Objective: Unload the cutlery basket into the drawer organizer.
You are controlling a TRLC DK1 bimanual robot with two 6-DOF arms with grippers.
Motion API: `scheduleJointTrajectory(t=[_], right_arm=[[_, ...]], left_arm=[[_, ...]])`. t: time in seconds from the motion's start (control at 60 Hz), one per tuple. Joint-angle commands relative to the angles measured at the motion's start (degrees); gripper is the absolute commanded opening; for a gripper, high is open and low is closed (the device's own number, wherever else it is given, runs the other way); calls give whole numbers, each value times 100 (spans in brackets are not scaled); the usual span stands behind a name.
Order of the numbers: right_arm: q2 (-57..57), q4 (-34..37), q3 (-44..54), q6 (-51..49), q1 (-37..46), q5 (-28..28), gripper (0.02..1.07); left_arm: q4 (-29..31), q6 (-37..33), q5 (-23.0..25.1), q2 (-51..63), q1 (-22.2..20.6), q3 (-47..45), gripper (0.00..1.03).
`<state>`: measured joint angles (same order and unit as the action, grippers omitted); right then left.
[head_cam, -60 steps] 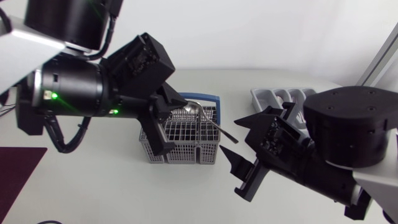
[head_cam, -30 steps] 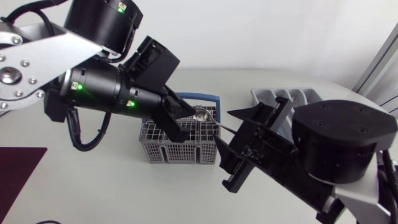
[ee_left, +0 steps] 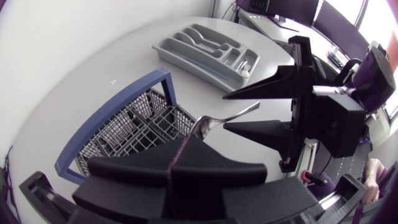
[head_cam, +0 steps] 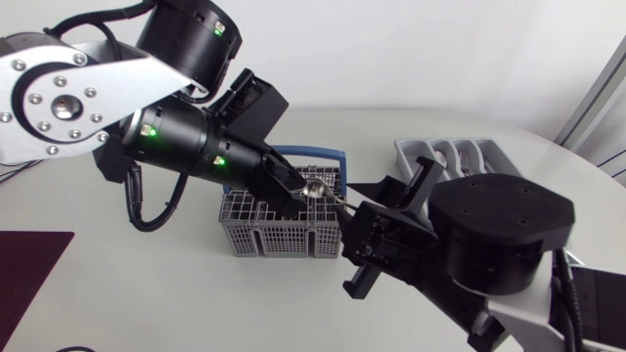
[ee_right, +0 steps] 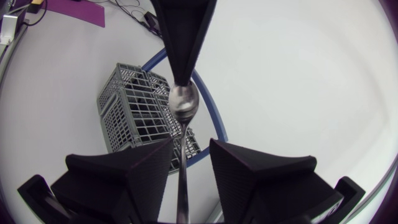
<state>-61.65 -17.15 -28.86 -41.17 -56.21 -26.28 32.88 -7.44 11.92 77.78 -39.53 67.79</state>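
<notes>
A pale table was seen beneath both arms. The left arm was brought in over the cutlery basket, and the right arm was set facing it from the other side.

The grey drawer organizer was placed well behind the right gripper, at that arm's far side. In the left wrist view some cutlery could be made out in the organizer's compartments.

The basket was found directly under the left gripper, with its blue handle raised.

The left gripper was closed, its fingertips pinched from two sides on the bowl end of a spoon. The spoon was held clear above the basket, with the handle pointed away from the left gripper towards the right one.

The right gripper was spread apart. In the right wrist view the spoon's handle was seen passing between the fingers of that gripper, and no grip on it could be seen.
</notes>
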Motion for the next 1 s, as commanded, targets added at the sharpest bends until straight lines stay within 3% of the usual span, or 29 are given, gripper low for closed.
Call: scheduleJointTrajectory(t=[0.0,0.067,0.3,0.917,0.983], right_arm=[[-172,-157,118,-181,-48,-96,38],[-225,-201,109,-216,-57,-96,36],[-251,-254,65,-313,-101,-149,17],[-313,-193,100,-322,-145,-184,8],[-286,-193,109,-331,-154,-175,8]], left_arm=[[51,191,108,106,42,252,3],[60,191,108,115,42,252,3],[104,226,117,141,50,261,3],[157,314,232,150,15,305,4],[157,366,284,141,33,358,12]])
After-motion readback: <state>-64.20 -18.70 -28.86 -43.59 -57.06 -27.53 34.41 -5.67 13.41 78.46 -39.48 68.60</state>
